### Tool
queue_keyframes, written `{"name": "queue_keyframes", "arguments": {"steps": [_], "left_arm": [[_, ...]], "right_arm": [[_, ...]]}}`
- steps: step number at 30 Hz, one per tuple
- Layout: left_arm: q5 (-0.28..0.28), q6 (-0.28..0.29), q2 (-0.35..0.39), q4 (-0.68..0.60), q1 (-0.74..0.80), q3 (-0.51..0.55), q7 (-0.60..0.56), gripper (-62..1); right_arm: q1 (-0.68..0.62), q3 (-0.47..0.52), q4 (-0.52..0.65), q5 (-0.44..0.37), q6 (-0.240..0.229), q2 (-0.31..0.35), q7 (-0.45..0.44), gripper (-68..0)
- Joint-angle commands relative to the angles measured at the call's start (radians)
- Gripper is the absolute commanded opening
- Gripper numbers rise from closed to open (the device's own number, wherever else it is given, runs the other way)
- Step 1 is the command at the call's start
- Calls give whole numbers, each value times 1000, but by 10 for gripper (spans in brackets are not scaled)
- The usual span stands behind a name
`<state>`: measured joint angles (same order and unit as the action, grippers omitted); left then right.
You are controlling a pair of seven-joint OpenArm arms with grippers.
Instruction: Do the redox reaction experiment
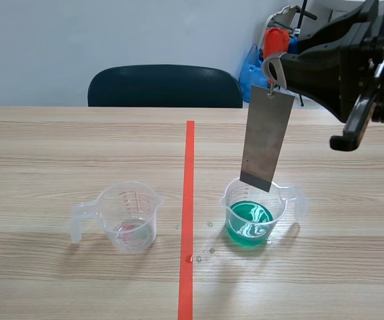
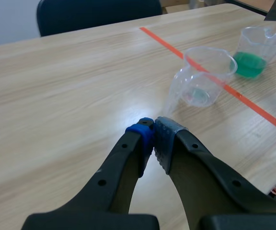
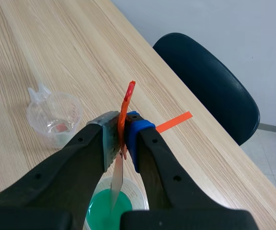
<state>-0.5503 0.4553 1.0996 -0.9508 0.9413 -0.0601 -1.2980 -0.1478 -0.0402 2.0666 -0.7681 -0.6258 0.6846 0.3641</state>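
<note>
A grey metal plate [image 1: 267, 137] hangs upright from my right gripper [image 1: 273, 72], which is shut on the orange-red strap at its top end. The plate's lower edge sits at about rim height over a clear beaker of green liquid [image 1: 251, 223]. In the right wrist view the plate [image 3: 116, 184] shows edge-on between the fingers of the right gripper [image 3: 121, 127], pointing down into the green beaker [image 3: 102, 211]. A second clear beaker [image 1: 129, 217] with a trace of reddish liquid stands left of the tape line. My left gripper [image 2: 153, 127] is shut on nothing, low over the table, short of that beaker [image 2: 202, 76].
An orange-red tape line [image 1: 188, 213] divides the table between the beakers. A few droplets [image 1: 202, 250] lie near it. A dark chair [image 1: 165, 85] stands at the far edge, with a blue bag behind at the right.
</note>
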Motion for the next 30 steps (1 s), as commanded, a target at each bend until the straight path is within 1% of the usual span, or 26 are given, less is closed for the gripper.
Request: {"name": "queue_keyframes", "arguments": {"steps": [1,2,5,6,7,8,9,10,11,12,14,15,16,21,30], "left_arm": [[8,0,-25,24,35,14,-72,-581],[32,-6,-35,45,71,30,-116,-581],[105,-69,-72,102,156,77,-239,-581],[128,-95,-87,119,180,92,-256,-580],[134,-117,-100,129,201,108,-256,-574],[150,-145,-113,137,219,122,-256,-554],[171,-172,-124,144,233,133,-256,-518],[187,-196,-135,149,245,142,-256,-463],[202,-212,-144,153,252,148,-256,-388],[218,-227,-150,154,258,153,-256,-295],[222,-229,-155,153,259,153,-256,-91],[222,-229,-155,153,259,153,-256,-23],[221,-229,-155,153,259,153,-256,5],[195,-229,-155,153,259,153,-256,14],[195,-225,-155,153,259,153,-256,14]], "right_arm": [[10,14,14,-11,3,10,-15,-667],[10,14,14,-11,3,10,-15,-667],[10,14,14,-11,3,10,-15,-667],[10,14,14,-11,3,10,-15,-667],[10,14,14,-11,3,10,-15,-667],[10,14,14,-12,3,10,-15,-667],[10,14,14,-12,3,10,-15,-667],[10,14,14,-11,3,10,-15,-667],[10,14,14,-12,3,10,-15,-667],[10,14,14,-16,3,10,-15,-667],[10,14,14,-33,3,10,-15,-667],[10,14,14,-33,3,10,-15,-667],[10,14,14,-33,3,10,-17,-667],[10,14,14,-29,3,10,-18,-667],[10,14,14,-29,4,10,-18,-667]]}}
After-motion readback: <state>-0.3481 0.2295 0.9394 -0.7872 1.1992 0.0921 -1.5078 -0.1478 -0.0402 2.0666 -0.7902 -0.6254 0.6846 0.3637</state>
